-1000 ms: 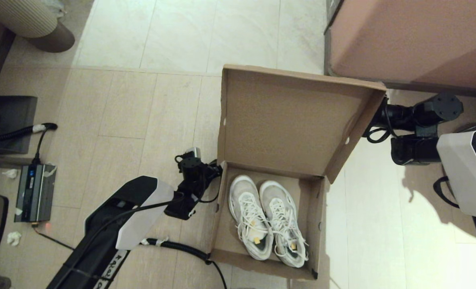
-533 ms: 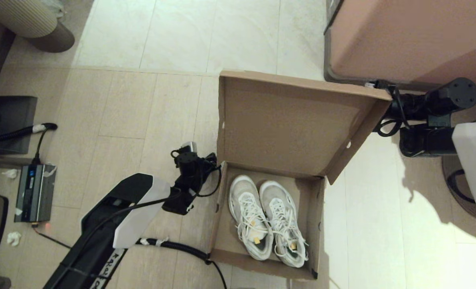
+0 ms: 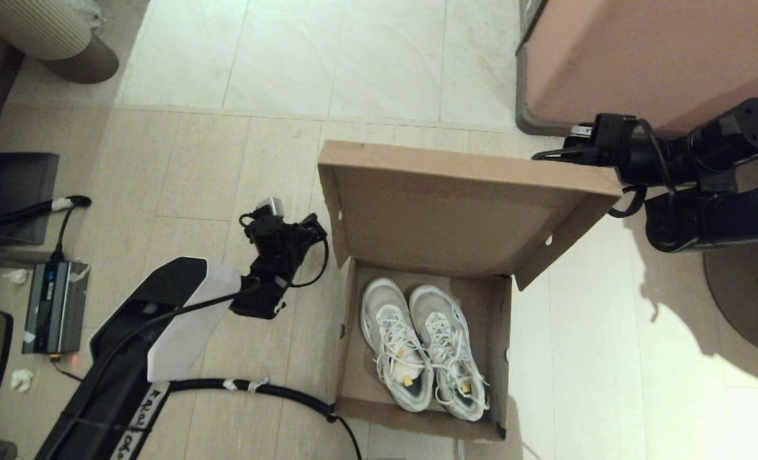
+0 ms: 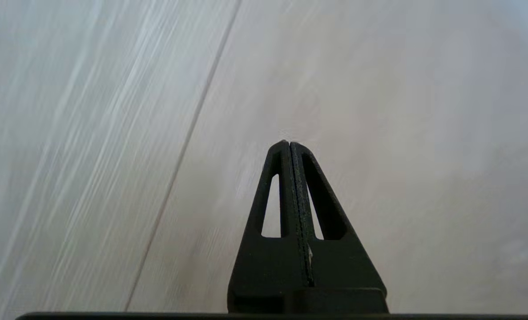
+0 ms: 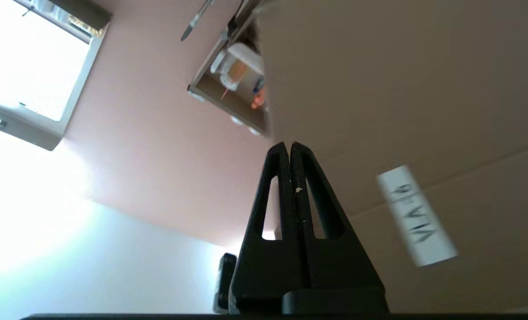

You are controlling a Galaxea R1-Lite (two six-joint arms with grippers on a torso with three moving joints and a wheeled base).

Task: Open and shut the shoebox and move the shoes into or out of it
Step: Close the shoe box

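The shoebox (image 3: 417, 358) sat on the floor (image 3: 225, 166) with its hinged lid (image 3: 455, 211) raised nearly upright at the far edge of the open box. The shoes (image 3: 423, 348), a white lace-up pair, lay side by side inside, toes toward the hinge, filling most of the width of the bottom.

The right gripper (image 5: 289, 146) was at the lid's far right corner, behind the cardboard, its fingers (image 5: 304, 178) pressed together with nothing between them. In the right wrist view the brown outer face of the lid with a small white label (image 5: 417, 215) lay just beside the fingertips; whether they touched it I cannot tell.

The left gripper (image 4: 289, 143) hung over bare floor to the left of the box, apart from it, with its fingers (image 4: 301, 186) also pressed together and empty.

A pinkish-brown cabinet (image 3: 659, 57) stood beyond the right arm.
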